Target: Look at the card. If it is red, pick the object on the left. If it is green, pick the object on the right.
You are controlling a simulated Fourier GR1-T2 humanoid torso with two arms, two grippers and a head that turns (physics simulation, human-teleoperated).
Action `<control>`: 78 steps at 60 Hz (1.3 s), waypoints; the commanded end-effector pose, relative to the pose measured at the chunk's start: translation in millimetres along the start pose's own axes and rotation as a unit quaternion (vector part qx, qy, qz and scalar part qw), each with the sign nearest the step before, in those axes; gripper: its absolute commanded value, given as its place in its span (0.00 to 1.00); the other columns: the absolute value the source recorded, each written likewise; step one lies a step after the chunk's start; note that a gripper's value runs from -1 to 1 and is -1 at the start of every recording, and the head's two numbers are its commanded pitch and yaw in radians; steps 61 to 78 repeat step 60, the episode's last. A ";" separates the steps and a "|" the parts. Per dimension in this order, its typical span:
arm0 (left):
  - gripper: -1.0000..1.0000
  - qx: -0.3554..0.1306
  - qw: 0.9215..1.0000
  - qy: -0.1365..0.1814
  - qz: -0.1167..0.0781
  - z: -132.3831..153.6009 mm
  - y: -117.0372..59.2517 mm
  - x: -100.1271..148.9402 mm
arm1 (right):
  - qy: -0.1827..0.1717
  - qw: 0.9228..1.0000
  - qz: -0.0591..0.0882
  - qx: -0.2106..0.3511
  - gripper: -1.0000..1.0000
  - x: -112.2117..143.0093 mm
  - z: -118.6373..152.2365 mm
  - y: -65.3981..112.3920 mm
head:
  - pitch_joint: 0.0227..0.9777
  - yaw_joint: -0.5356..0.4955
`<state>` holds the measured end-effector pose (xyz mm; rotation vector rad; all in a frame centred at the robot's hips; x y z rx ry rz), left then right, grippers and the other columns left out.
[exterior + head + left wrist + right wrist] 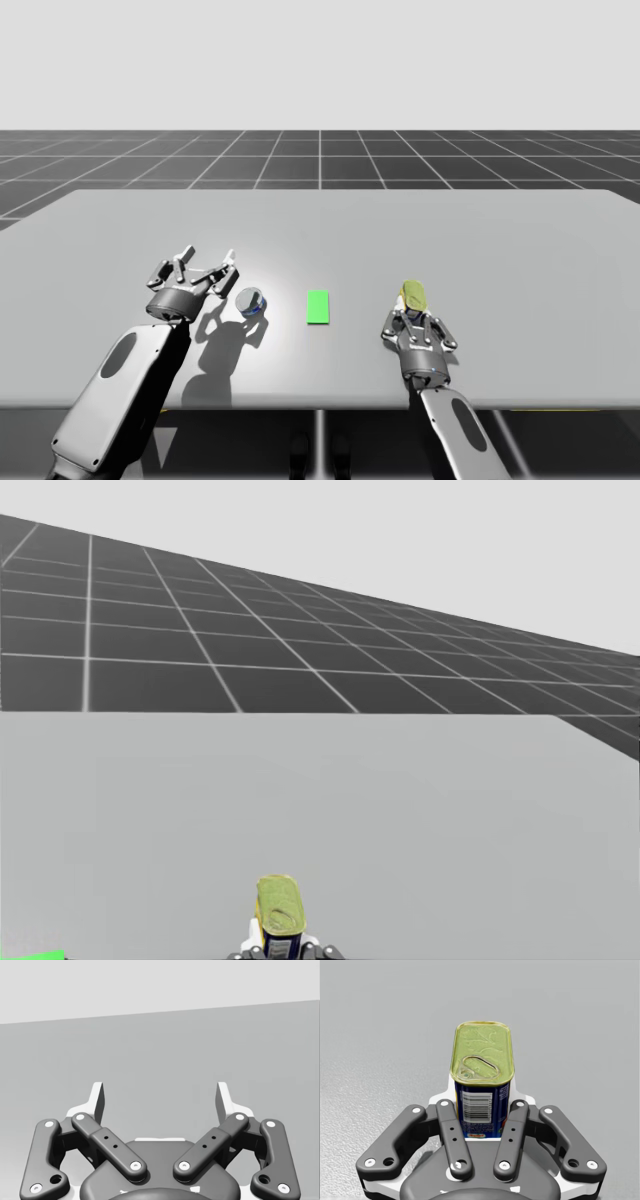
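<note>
A green card (318,307) lies flat at the table's middle; its corner (35,955) also shows in the head view. To its left lies a small round silver and blue can (250,300). To its right is a blue rectangular tin (412,296) with a gold pull-tab lid (482,1055), also seen from my head (280,910). My right gripper (482,1110) is shut on the tin, one finger against each side (412,318). My left gripper (200,268) stands open just left of the round can, with nothing between its fingers (161,1100).
The grey table (500,240) stretches far back behind the objects. Its front edge (320,408) runs close behind both wrists. A dark gridded floor lies beyond the table.
</note>
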<state>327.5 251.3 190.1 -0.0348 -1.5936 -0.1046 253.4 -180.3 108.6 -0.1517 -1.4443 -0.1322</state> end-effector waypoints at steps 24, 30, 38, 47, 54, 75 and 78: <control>0.00 0.000 1.000 0.001 0.000 0.1 0.2 -0.7 | -0.048 0.998 0.011 -0.049 1.00 45.7 4.4 -21.6 | 0.39 0.07; 0.00 0.000 1.000 0.001 0.000 0.1 0.2 -0.7 | -0.075 0.996 0.019 -0.053 1.00 66.4 1.2 -27.7 | 0.39 0.06; 0.00 0.002 1.000 -0.001 0.003 0.0 1.2 0.3 | -0.118 0.990 0.044 -0.056 1.00 92.5 -3.7 -35.5 | 0.39 0.06; 0.00 0.003 1.000 -0.002 0.004 -0.1 1.8 0.6 | -0.169 0.982 0.059 -0.065 1.00 130.2 -8.9 -45.2 | 0.39 0.05; 0.00 0.004 1.000 -0.002 0.004 0.1 2.2 0.8 | -0.212 0.973 0.059 -0.072 1.00 160.4 -9.4 -51.3 | 0.38 0.04; 0.00 0.004 1.000 -0.003 0.004 0.1 2.7 1.0 | -0.248 0.964 0.062 -0.076 1.00 187.8 -6.0 -54.6 | 0.38 0.03; 0.00 0.004 1.000 -0.003 0.004 0.1 2.7 1.0 | -0.248 0.964 0.062 -0.076 1.00 187.8 -6.0 -54.6 | 0.38 0.03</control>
